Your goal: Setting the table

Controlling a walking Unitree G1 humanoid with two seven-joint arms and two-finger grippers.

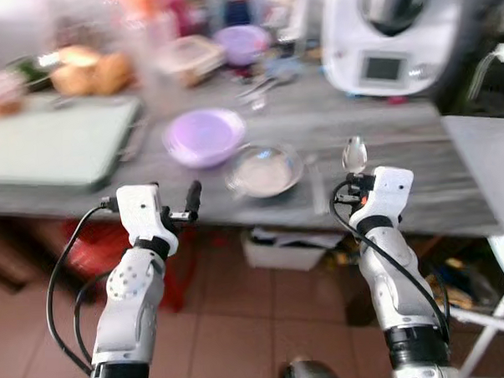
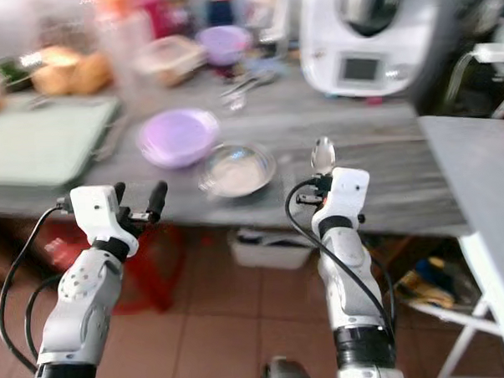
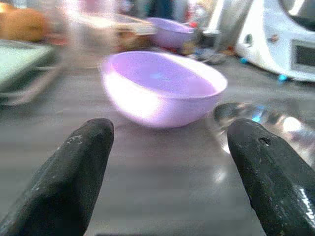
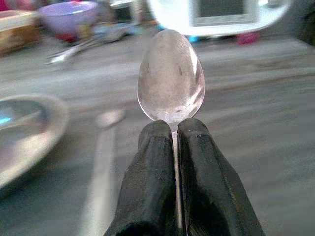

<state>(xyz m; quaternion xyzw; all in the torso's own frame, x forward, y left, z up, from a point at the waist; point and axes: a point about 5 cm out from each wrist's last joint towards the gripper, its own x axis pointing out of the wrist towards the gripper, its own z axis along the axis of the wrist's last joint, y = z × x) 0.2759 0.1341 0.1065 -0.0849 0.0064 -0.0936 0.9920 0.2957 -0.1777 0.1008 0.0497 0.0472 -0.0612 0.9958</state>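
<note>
Broadly, a long grey wood-grain tabletop ran across the scene, crowded at the back and blurred in both eye views. On its right rear stood a large white kitchen appliance with a small display. At the left lay a flat pale green board, with some round brownish items behind it, too blurred to identify. Near the middle of the tabletop sat a lilac plastic bowl, and just beside it, toward the right, a shallow shiny metal dish. A second, smaller purple bowl rested farther back among loose cutlery. Below the tabletop edge a white box sat on the reddish tiled floor.

The left hand hovered in front of the tabletop edge with its two black fingers spread wide apart, holding nothing, pointed toward the lilac bowl. The right hand was raised before the tabletop, right of the metal dish, its fingers pressed together on the handle of a small silver metal spoon. The spoon lay roughly level, bowl end forward, beyond the fingertips.
</note>
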